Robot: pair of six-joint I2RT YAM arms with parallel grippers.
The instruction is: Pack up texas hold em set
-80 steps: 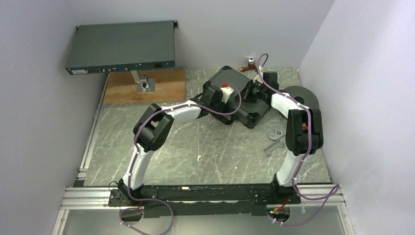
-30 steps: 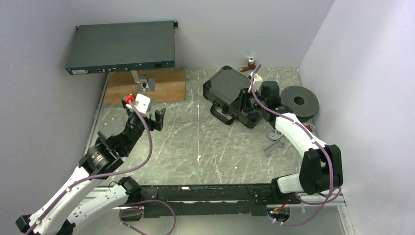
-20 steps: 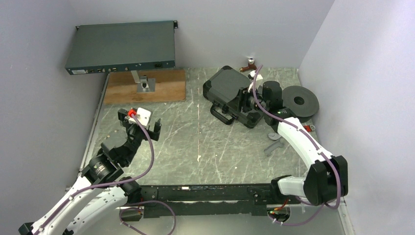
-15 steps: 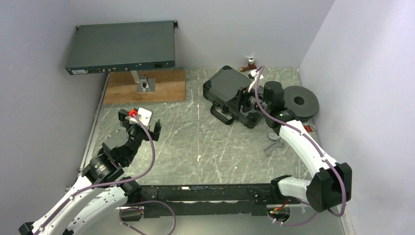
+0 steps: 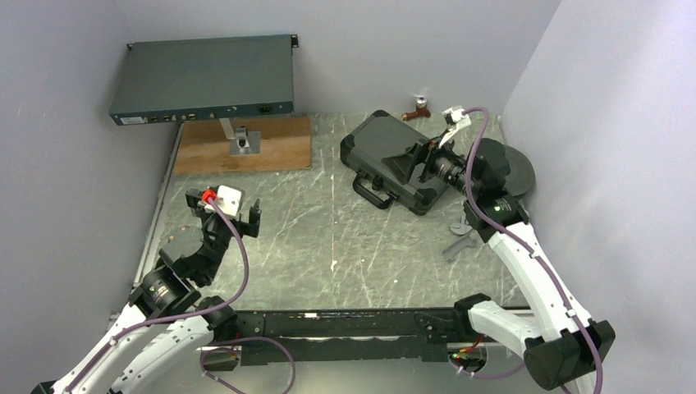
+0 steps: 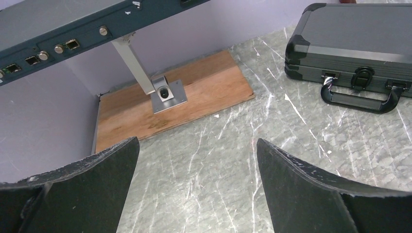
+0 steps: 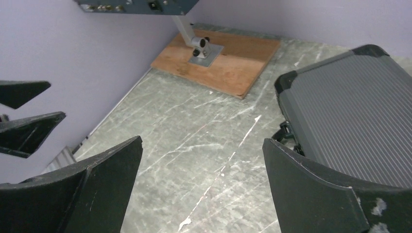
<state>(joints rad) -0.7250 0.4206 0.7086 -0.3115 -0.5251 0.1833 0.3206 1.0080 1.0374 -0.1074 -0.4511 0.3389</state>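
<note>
The grey marbled table [image 5: 328,246] carries the poker case [image 5: 379,148] at its far right of centre. The case is closed and lies flat on a diagonal, its long axis running from far-left to near-right in the overhead view. The right arm is much the nearer. The right gripper [image 5: 408,164] hangs high above the table near the case's right end, jaws spread wide and holding nothing. It aims leftward across the case, so in its wrist view the ribbed lid fills the right side beneath the right finger. The left gripper [image 5: 223,215] is well apart from the case, high over the left side of the table. It too is wide open and empty, and from there the case lies ahead and to its right. The carry handle [image 6: 357,97] sits on the long edge that faces near-left, toward the left arm and away from the right gripper's reach. The two handle mounts flank a single centre latch on that same edge; it looks flat, but I cannot tell for sure that it is fastened. Any closing press would suit the right arm, I judge, while the handle edge favours an approach from the left.
</note>
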